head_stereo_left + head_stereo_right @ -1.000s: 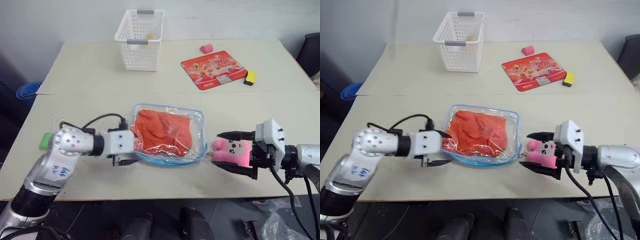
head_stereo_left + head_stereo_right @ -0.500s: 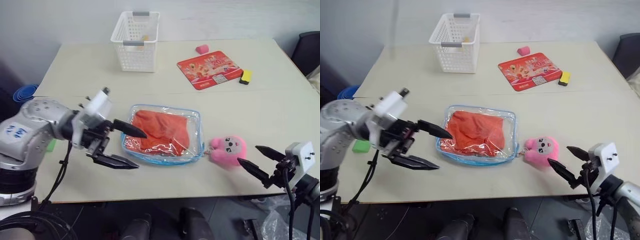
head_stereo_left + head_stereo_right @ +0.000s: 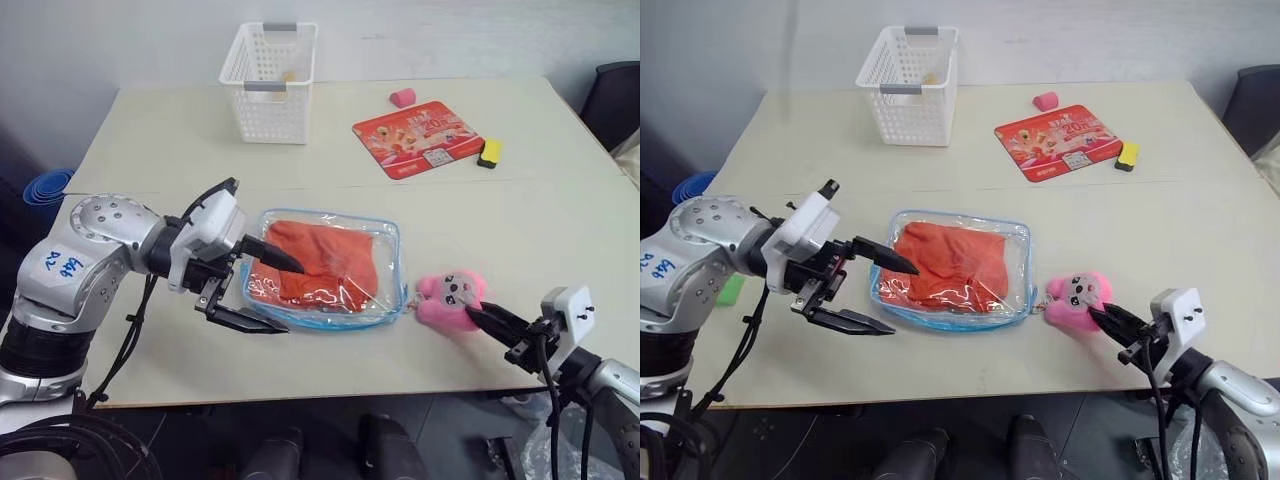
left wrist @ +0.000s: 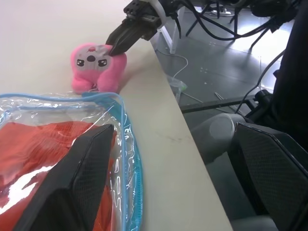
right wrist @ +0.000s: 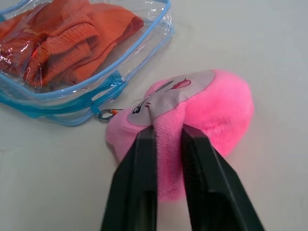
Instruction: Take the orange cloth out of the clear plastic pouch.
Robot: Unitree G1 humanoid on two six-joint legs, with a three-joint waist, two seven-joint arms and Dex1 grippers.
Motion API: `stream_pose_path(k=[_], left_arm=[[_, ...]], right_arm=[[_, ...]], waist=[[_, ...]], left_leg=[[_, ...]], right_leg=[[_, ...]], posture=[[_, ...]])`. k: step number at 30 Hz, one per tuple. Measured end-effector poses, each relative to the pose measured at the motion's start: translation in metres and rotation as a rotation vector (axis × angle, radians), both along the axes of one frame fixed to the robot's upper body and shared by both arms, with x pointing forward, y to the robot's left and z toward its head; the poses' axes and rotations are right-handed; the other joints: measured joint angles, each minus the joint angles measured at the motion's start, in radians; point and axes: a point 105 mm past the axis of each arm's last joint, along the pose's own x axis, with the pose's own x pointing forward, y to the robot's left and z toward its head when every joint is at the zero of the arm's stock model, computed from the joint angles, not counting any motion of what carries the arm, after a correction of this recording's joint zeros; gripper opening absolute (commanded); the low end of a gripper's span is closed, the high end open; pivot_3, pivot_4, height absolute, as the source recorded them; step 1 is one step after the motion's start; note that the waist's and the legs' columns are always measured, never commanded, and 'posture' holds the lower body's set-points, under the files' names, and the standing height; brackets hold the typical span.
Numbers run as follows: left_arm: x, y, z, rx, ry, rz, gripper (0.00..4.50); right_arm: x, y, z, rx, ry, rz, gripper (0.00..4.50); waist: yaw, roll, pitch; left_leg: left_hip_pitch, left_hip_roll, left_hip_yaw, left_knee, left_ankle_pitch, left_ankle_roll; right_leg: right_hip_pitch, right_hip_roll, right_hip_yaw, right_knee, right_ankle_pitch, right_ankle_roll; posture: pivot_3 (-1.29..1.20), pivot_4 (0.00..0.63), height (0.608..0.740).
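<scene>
The orange cloth [image 3: 318, 262] is lying inside the clear plastic pouch [image 3: 392, 262], which is resting flat near the front of the bench [image 3: 160, 130]. The left pincer [image 3: 268, 297] is hanging wide open by the pouch's left end, holding nothing. The right pincer [image 5: 166, 134] is squeezing a bit of the pink plush toy [image 3: 450, 298], which is sitting just beside the pouch's right end.
</scene>
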Motion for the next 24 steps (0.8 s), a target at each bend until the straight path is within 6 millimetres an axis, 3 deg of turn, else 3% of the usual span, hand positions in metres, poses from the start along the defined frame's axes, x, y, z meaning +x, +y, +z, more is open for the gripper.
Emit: stream_pose_path(k=[8, 16, 20, 24], left_arm=[[0.002, 0.000, 0.001, -0.006, -0.015, 0.012, 4.25], [0.003, -0.001, 0.000, -0.006, -0.029, 0.017, 4.25], [0.004, -0.001, 0.000, -0.008, -0.035, 0.020, 4.25], [0.004, -0.003, -0.001, -0.014, -0.030, 0.018, 4.25]], right_arm=[[0.003, -0.005, -0.009, -0.045, 0.012, -0.028, 0.01], [0.001, -0.004, -0.004, -0.042, -0.002, -0.003, 0.01], [-0.001, 0.014, 0.024, -0.115, -0.076, 0.135, 0.01], [-0.003, 0.052, 0.068, -0.241, -0.212, 0.405, 0.01]], waist=[[-0.001, 0.000, 0.000], [-0.001, 0.000, 0.000], [-0.003, 0.000, 0.000], [-0.002, 0.000, 0.000]], left_leg=[[0.000, 0.000, 0.000, 0.000, 0.000, 0.000], [0.000, 0.000, 0.000, 0.000, 0.000, 0.000], [0.000, 0.000, 0.000, 0.000, 0.000, 0.000], [0.000, 0.001, 0.000, 0.000, 0.000, 0.000]], right_leg=[[0.000, 0.000, 0.000, 0.000, 0.000, 0.000], [0.000, 0.000, 0.000, 0.000, 0.000, 0.000], [0.000, 0.000, 0.000, 0.000, 0.000, 0.000], [0.000, 0.001, -0.001, -0.001, 0.000, 0.000]], posture=[[0.00, 0.150, 0.740], [0.00, 0.150, 0.740], [0.00, 0.150, 0.740], [0.00, 0.150, 0.740]])
